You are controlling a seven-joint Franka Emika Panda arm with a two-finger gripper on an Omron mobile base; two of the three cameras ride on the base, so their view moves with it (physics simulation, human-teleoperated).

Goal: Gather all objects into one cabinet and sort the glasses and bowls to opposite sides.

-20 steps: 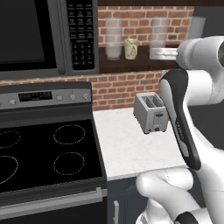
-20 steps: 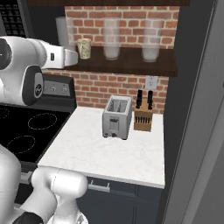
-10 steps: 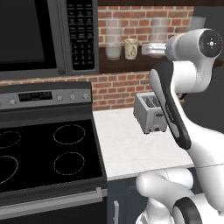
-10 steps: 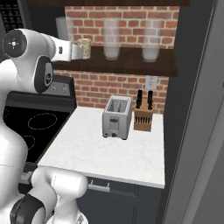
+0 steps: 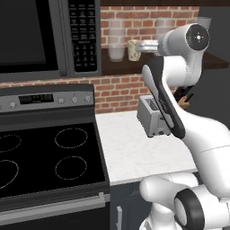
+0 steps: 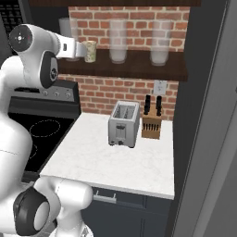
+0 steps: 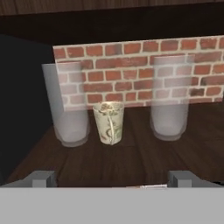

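Observation:
A cream patterned mug (image 7: 109, 122), one of the glasses, stands upright on the brown wooden shelf (image 7: 131, 157) in front of the red brick wall. It is also visible in the left base view (image 5: 133, 50) and the right base view (image 6: 90, 51). My gripper (image 7: 113, 178) is level with the shelf, pointing straight at the mug and a short way from it, open with nothing between its fingertips (image 7: 41, 177). From the base cameras the gripper (image 5: 141, 45) (image 6: 82, 48) reaches almost to the mug. The bowls are out of view.
Tall clear tumblers (image 7: 68, 109) (image 7: 169, 103) flank the mug closely on the shelf. Below on the white counter (image 6: 102, 162) stand a silver toaster (image 6: 123, 124) and a knife block (image 6: 152, 122). A microwave (image 5: 45, 36) hangs over the black stove (image 5: 45, 157).
The arm has swung its hand round toward the brick shelf and reached in to the cream mug. The jaws stayed open and the mug has not moved.

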